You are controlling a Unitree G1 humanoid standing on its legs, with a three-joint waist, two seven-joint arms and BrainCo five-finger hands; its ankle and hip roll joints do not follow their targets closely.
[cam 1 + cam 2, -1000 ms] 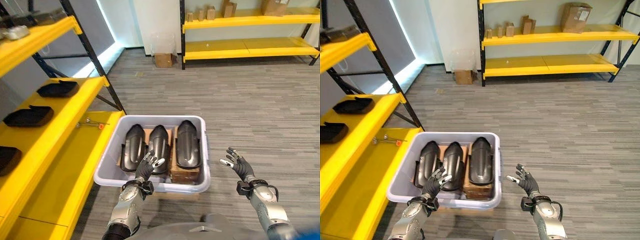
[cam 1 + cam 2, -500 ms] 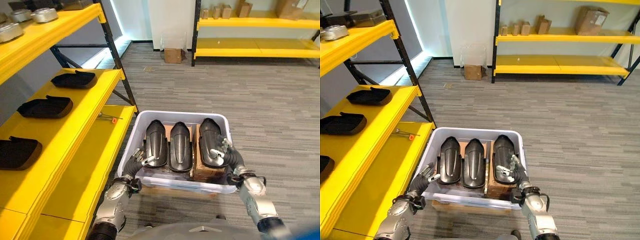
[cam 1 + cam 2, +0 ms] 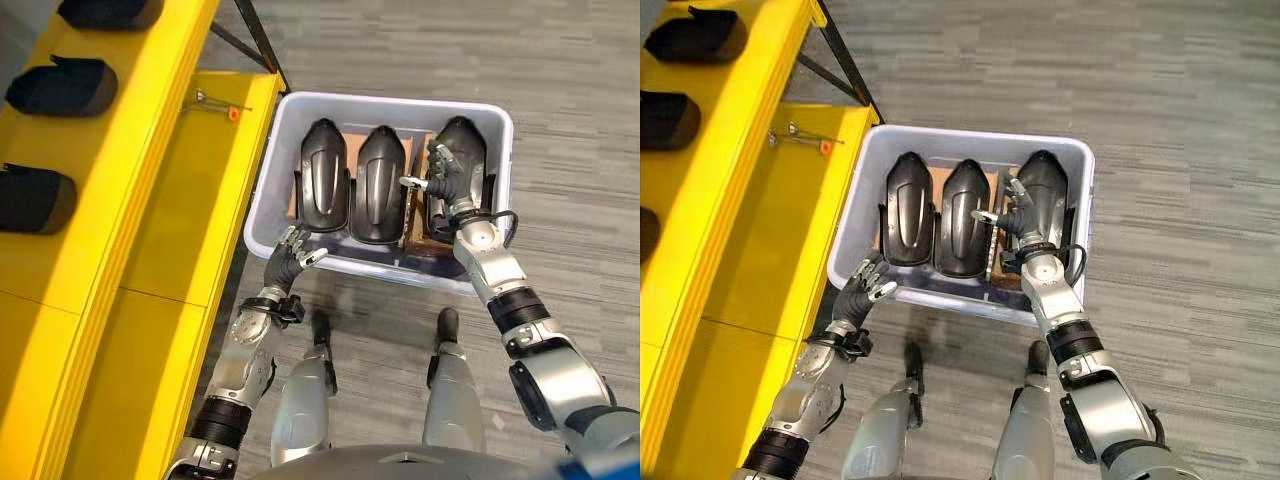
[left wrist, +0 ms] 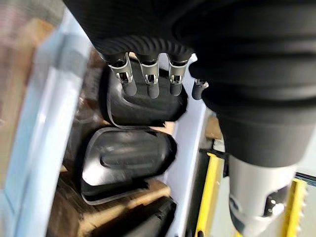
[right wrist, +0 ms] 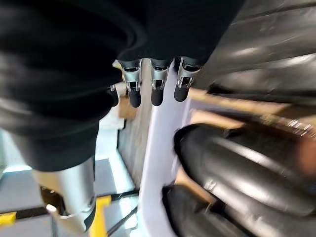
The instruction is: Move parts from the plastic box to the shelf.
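A pale plastic box sits on the floor by the yellow shelf. Three black moulded parts lie side by side in it: left, middle and right. My right hand hovers open over the right part, fingers spread and thumb pointing at the middle one. My left hand is open just outside the box's near left corner. In the left wrist view its straight fingers point at the parts past the box wall. The right wrist view shows straight fingers above a part.
Black parts lie in a row on the shelf's upper level, another nearer me. A small tool with an orange tip lies on the lower level beside the box. Cardboard lines the box under the parts. Grey floor spreads right of the box.
The camera has tipped down over the box. My right hand has reached further in over the right part. My left hand has drawn back from the left part to outside the near rim.
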